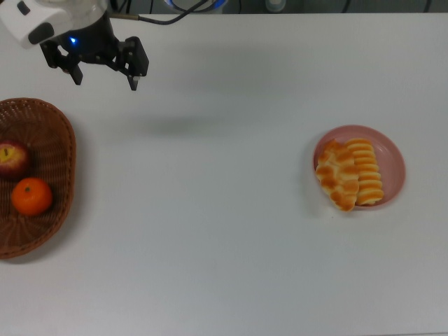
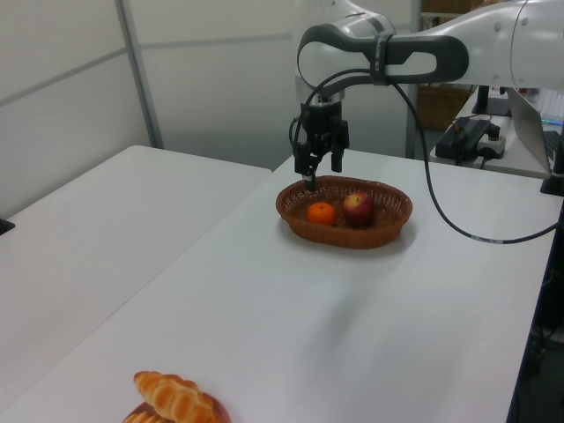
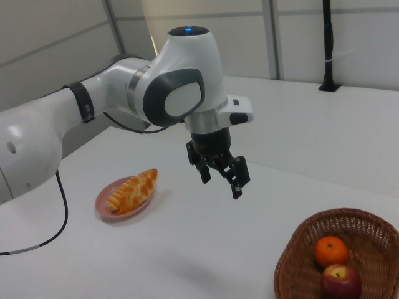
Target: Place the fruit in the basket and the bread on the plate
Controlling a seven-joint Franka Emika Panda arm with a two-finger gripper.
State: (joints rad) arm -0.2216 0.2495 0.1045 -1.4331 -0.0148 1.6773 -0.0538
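My claw [image 1: 103,75] hangs wide open and empty above the white table [image 1: 224,245]. In the top view, the basket [image 1: 59,150] at nine o'clock holds mandarin [image 1: 31,196] and apple [image 1: 12,157]; both loaves [image 1: 350,173] lie on the plate [image 1: 392,157] at three o'clock.

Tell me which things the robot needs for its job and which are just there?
For the job:
mandarin and apple, in the basket
two bread loaves, on the pink plate
gripper, open and holding nothing

Just there:
white table
black cable hanging from the arm
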